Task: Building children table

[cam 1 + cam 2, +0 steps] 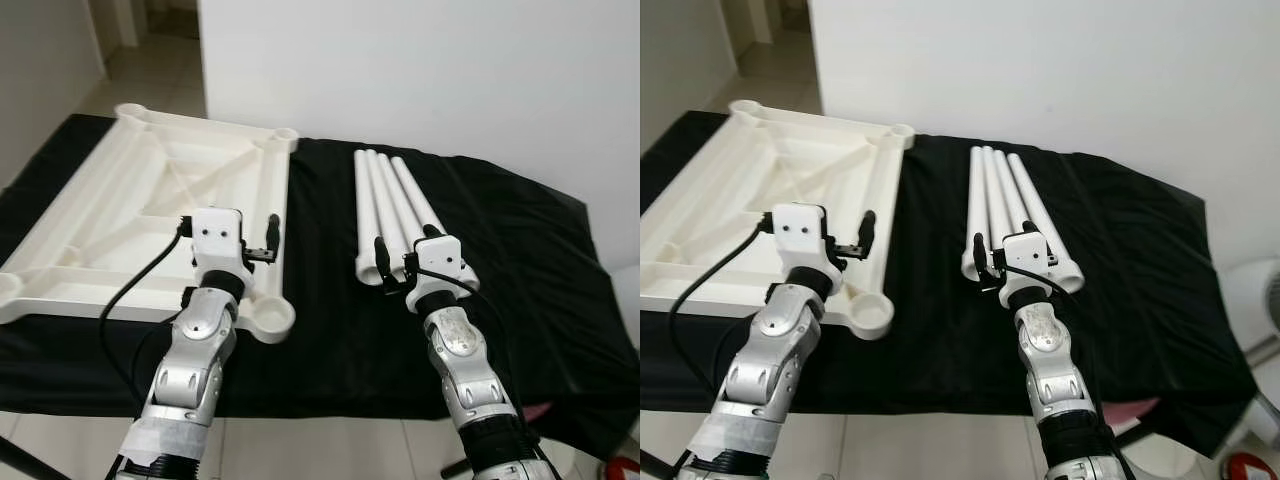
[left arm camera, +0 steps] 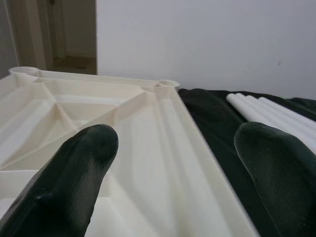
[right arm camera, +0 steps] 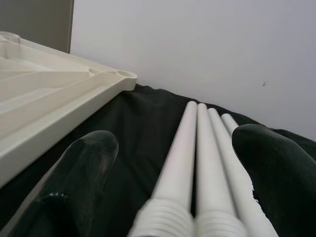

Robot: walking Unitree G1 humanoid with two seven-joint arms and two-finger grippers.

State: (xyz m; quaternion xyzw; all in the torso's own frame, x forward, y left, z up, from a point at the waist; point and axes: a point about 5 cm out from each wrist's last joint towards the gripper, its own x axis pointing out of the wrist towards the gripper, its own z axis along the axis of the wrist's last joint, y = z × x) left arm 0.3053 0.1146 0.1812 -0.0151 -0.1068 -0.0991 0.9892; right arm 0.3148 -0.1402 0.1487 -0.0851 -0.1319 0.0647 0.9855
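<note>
I see both arms raised forward with bent elbows over the near edge of the black cloth. My left gripper hovers with fingers spread and holding nothing above the near right part of the white tabletop, which lies underside up on my left of the cloth. My right gripper, fingers likewise spread and holding nothing, sits just over the threaded near ends of the four white legs, lying side by side right of the tabletop.
</note>
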